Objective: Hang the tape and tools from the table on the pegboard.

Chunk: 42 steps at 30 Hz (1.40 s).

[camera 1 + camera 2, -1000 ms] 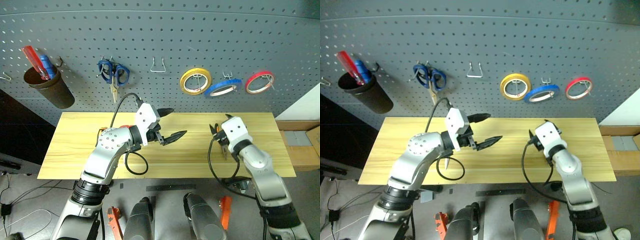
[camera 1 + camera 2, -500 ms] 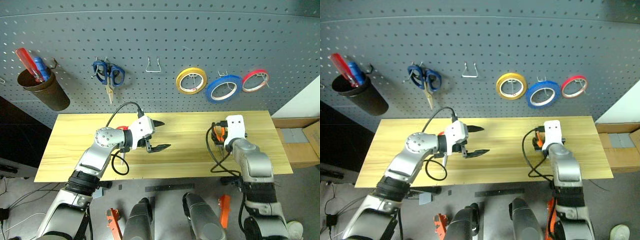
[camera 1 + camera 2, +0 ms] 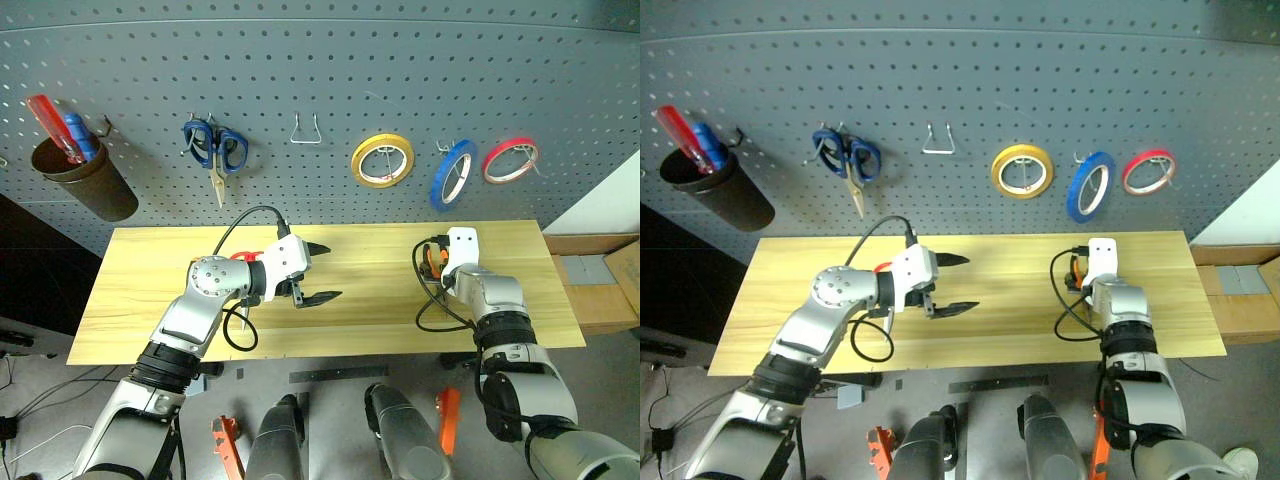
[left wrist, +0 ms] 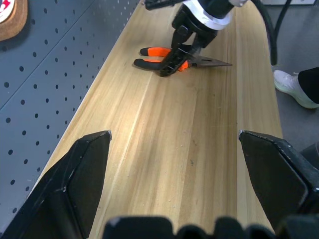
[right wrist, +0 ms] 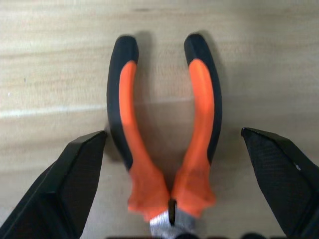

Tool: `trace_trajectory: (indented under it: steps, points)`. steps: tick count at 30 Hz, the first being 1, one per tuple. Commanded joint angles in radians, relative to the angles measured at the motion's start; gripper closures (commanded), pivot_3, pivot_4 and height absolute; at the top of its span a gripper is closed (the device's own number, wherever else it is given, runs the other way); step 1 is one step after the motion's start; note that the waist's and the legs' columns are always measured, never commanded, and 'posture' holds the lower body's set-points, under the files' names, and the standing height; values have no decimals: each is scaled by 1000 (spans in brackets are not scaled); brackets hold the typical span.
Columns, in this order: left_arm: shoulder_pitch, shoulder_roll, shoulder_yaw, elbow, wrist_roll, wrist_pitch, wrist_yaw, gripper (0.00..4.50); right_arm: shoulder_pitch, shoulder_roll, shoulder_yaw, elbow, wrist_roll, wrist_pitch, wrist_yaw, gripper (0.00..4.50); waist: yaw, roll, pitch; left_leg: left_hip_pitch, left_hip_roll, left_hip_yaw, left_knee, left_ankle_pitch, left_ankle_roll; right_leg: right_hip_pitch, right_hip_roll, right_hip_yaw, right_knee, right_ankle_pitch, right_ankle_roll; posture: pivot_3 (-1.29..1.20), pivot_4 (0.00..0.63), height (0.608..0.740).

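Observation:
The orange-and-black pliers (image 5: 164, 144) lie flat on the wooden table (image 3: 150, 290), right of centre. My right gripper (image 5: 173, 132) is open just over them, one finger on each side of the two handles; it also appears in the left wrist view, right gripper (image 4: 182, 50) down on the pliers (image 4: 157, 56). My left gripper (image 3: 318, 270) hangs open and empty above the table's middle. The blue tape (image 3: 453, 172) hangs on a pegboard (image 3: 330, 60) hook, turned nearly edge-on. Something red (image 3: 238, 257) peeks out beside my left forearm; I cannot tell what it is.
On the pegboard hang blue-handled scissors (image 3: 214, 148), an empty wire hook (image 3: 305, 130), a yellow tape ring (image 3: 382, 160) and a red tape ring (image 3: 510, 160). A dark cup (image 3: 84, 185) at the far left holds red and blue handles. A cardboard box (image 3: 600, 290) stands past the table's right end.
My right arm has come forward and down until its open fingers straddle the pliers. The blue tape has swung from face-on to nearly edge-on. My left gripper sank slightly early on, then held still.

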Motion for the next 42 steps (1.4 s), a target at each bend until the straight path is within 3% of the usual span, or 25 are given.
trace_trajectory:
  steps: [1, 3, 8, 11, 13, 20, 24, 27, 35, 42]
  points:
    - [8, 5, 20, -40, -1, -9, 8, 74, 2, -10, -34, 65, 32, 24, -18, 1222, 0, -1, -1, 0, 0, 0, 0, 0, 0, 0, 0, 0, 0, 0, 0, -155, 270, 740]
    - [9, 1, 27, -39, -9, -3, 13, 74, -3, -15, -43, 74, 47, 38, -22, 1837, 1, -4, -3, 0, 0, 0, 0, 0, 0, 0, 0, 0, 0, 0, 0, -156, 267, 740]
    - [20, -7, 57, -43, -42, 25, 33, 74, 5, -16, -31, -16, 65, 46, -19, 1853, 0, -6, -5, 0, 0, -1, 1, 0, 0, 1, 0, 0, 0, 0, 0, -165, 259, 740]
    - [46, -9, 96, -79, -87, 75, 36, 74, 87, -12, 46, -255, 66, 118, 26, 1853, 0, -6, -5, -1, 0, -1, 0, 0, 0, 0, 0, 0, 0, 0, 0, -170, 257, 740]
    - [71, 2, 123, -100, -101, 87, 44, 74, 185, -14, 115, -518, 81, 204, 55, 1853, 0, -6, -5, -2, 1, -1, 0, 0, 0, -2, 0, 0, 0, 0, 0, -171, 257, 740]
    - [155, 12, 228, -199, -164, 172, 116, 74, 431, 76, 239, -1278, 163, 527, 26, 1853, 0, -5, -6, -4, 2, -2, 1, 0, 0, -4, 0, -1, 2, 0, 0, -177, 260, 740]
    - [194, 2, 297, -252, -196, 194, 185, 74, 438, 117, 325, -1478, 174, 588, 4, 1854, 0, -6, -6, -4, 2, -3, 2, 0, 0, -4, 0, -1, 2, 0, 0, -176, 258, 740]
    - [208, -3, 345, -279, -220, 208, 225, 74, 347, 128, 345, -1482, 163, 578, -6, 1854, 0, -7, -7, -4, 2, -3, 5, 0, 0, -3, 0, -1, 1, 0, 0, -168, 247, 740]
    - [206, -2, 458, -314, -279, 216, 316, 74, -3, 182, 274, -1208, 168, 442, 14, 1854, 6, -10, -14, -4, 1, -4, 8, 0, 0, -2, 0, -3, 2, 1, -1, -93, 208, 740]
    - [274, 3, 530, -396, -312, 266, 388, 74, -273, 279, 249, -866, 165, 154, 17, 1854, 16, -12, -17, -5, 2, -4, 7, 0, 0, -4, -1, -4, 2, 1, -2, -24, 189, 740]
